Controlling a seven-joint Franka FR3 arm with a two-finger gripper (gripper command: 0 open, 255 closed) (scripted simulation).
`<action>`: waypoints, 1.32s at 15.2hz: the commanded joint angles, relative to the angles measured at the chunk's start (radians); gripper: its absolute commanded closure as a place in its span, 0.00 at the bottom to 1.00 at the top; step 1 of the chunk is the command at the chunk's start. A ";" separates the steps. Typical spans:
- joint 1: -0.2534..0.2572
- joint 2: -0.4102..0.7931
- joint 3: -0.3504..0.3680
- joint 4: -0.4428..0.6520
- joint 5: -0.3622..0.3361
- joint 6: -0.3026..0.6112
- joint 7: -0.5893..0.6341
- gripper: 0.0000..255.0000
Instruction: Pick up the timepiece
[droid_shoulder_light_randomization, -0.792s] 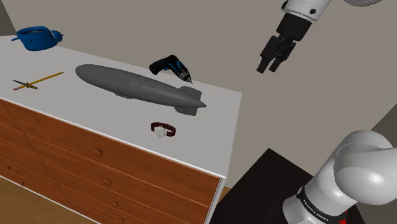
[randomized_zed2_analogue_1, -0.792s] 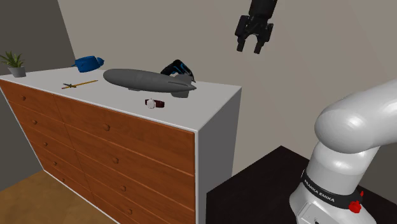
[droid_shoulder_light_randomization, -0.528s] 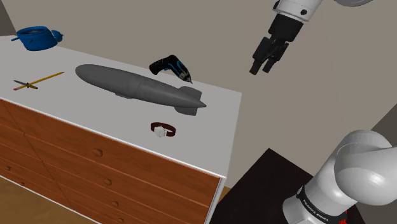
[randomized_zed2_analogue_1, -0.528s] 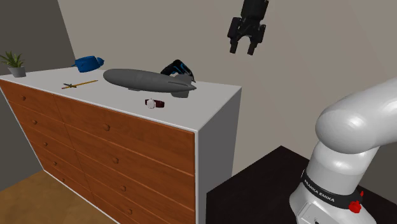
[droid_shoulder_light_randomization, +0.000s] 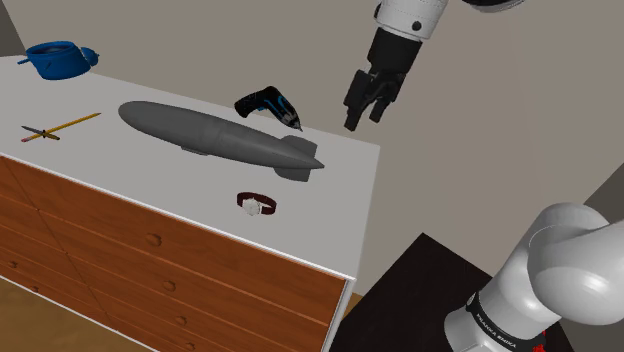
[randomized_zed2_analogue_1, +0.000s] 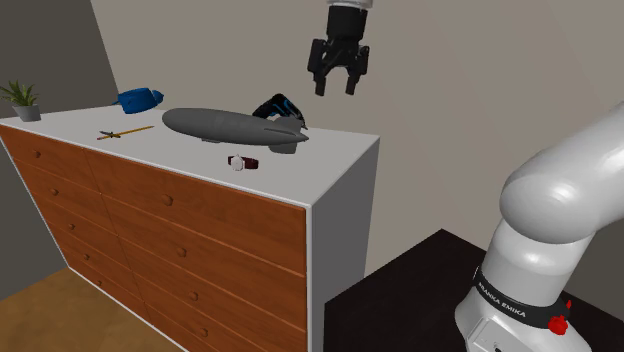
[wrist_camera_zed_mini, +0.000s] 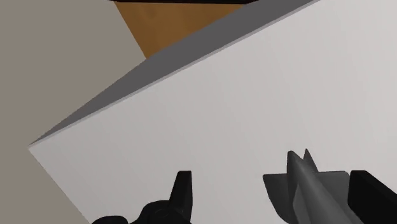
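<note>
Cutting off the white arm (droid_shoulder_light_randomization: 410, 15) at the shoulder view's top edge, just above its wrist. Hiding part of the blue-and-black drill (randomized_zed2_analogue_1: 278, 106) behind the grey airship model (randomized_zed2_analogue_1: 225, 127) in the second exterior view. Showing just the airship's tail fins in the wrist view, between the two black fingers, with the hull cut away. Rendering the dial of the wristwatch (droid_shoulder_light_randomization: 257, 203) too small for reading. Hanging the pincer (droid_shoulder_light_randomization: 362, 118) in the air over the dresser's (droid_shoulder_light_randomization: 120, 165) far corner by the wall, beyond the airship's tail. Spreading it wide, released, grasping nothing and touching nothing. Finding the wristwatch lying flat on the white top, with dark red strap and pale face, near the front edge, just in front of the airship's tail and well apart from the pincer.
</note>
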 joint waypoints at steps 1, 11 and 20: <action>0.010 0.050 0.040 0.029 -0.003 0.017 0.027 0.00; 0.048 0.352 0.246 0.230 -0.093 0.076 0.197 0.00; 0.112 0.648 0.373 0.443 -0.268 0.071 0.363 0.00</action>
